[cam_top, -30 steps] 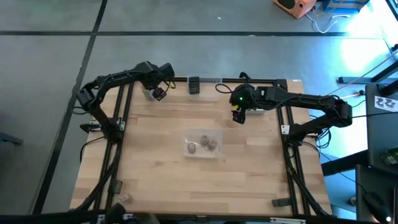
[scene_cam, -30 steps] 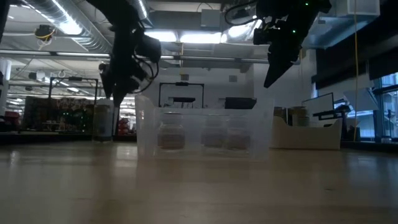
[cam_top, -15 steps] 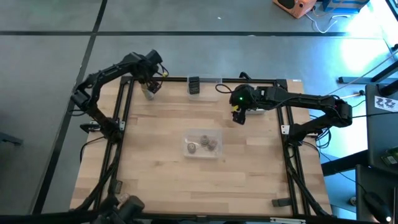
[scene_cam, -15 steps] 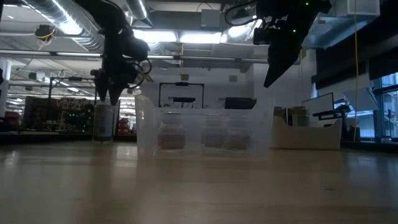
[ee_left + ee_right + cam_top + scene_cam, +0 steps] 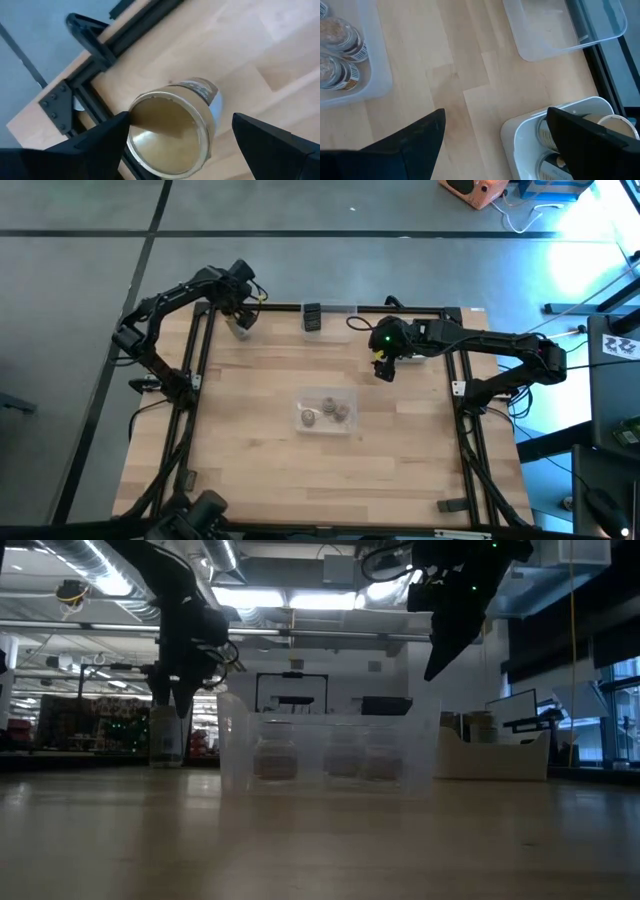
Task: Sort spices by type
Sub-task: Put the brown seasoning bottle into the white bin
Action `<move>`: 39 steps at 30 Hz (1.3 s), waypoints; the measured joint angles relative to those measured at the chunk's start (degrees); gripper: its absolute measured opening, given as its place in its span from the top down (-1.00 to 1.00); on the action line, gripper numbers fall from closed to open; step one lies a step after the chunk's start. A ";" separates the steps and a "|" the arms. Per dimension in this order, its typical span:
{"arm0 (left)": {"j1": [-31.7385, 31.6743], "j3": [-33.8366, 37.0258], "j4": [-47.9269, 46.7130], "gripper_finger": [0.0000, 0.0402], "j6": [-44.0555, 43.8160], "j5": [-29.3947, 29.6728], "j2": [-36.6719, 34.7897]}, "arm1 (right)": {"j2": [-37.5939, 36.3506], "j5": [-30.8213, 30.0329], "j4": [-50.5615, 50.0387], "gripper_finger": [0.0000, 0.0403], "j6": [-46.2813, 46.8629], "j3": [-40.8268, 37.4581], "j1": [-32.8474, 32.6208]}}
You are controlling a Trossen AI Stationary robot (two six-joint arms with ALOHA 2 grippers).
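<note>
We've got the left gripper [image 5: 241, 321] up at the far left corner of the desk [image 5: 260, 440], fingers spread wide on either side of a tan-topped jar [image 5: 172, 132] that stands upright on the wood, not gripped as far as we can see. The right gripper [image 5: 382, 370] hangs above the desk near the far right side, fingers wide too, holding nothing. In the middle sits a clear bin [image 5: 325, 412] with three small round jars [image 5: 337, 32] inside. More jars [image 5: 615, 125] sit in a white tray [image 5: 520, 132], with a clear bin [image 5: 560, 30] holding a black ribbed item beside it.

Left tool [image 5: 240, 323] hangs open far-left; right tool [image 5: 383, 370] open, raised.
</note>
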State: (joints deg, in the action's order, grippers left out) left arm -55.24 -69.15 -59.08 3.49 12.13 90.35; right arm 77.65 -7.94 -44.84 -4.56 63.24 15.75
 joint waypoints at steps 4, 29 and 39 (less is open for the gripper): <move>0.96 -0.10 -0.53 -0.70 -0.35 -1.55 0.12 | -0.01 -0.02 0.02 -0.72 0.00 0.00 0.00; 3.47 0.47 -4.78 -0.70 -2.04 -0.82 -0.55 | 0.00 -0.08 0.42 -0.72 -0.24 0.00 0.00; 3.76 2.32 -4.11 -0.69 -3.12 -0.82 -0.52 | 0.00 -0.09 0.69 -0.72 -0.24 0.00 0.00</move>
State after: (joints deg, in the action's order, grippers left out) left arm -51.47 -66.83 -63.20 0.37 11.31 89.82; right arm 77.65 -8.03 -44.15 -4.80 63.24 15.75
